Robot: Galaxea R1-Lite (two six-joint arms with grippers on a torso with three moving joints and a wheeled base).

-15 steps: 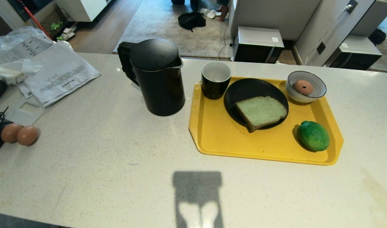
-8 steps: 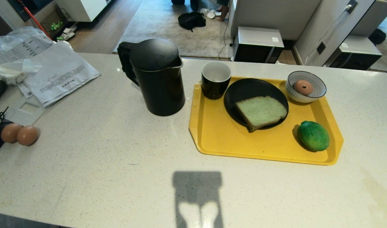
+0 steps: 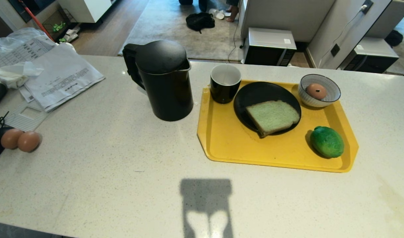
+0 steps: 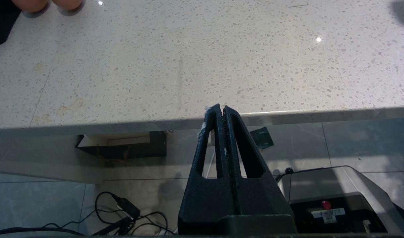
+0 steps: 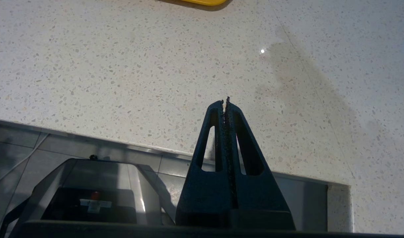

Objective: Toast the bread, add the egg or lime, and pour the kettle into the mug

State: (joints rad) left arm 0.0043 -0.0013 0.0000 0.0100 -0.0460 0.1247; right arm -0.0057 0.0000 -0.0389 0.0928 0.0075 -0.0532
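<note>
Below us stretches a pale speckled stone counter (image 3: 116,158), the biggest thing in sight. On its right half lies a yellow tray (image 3: 274,148), and just off the tray's left edge stands the kettle (image 3: 164,81), tall and matte black, upright with its lid down and its handle turned to the far left. Toward the counter's far left corner we see a loose heap of printed papers (image 3: 56,77). On the tray, a round black plate (image 3: 264,94) carries the bread (image 3: 272,116), a pale green slice lying flat with one corner hanging over the plate's near rim. At the tray's far left corner stands the mug (image 3: 225,83), black outside, white inside, close beside the plate. At the far right corner sits a striped bowl (image 3: 320,99) with one brown egg (image 3: 316,91) inside. The lime (image 3: 327,141) rests on the tray's near right part, apart from the plate. Two more brown eggs (image 3: 20,140) lie touching each other at the counter's left edge. Our left gripper (image 4: 222,110) hangs at the counter's near edge, its fingers pressed together on nothing; our right gripper (image 5: 225,105) hangs likewise, fingers together and empty, with a sliver of the tray's edge beyond it.
</note>
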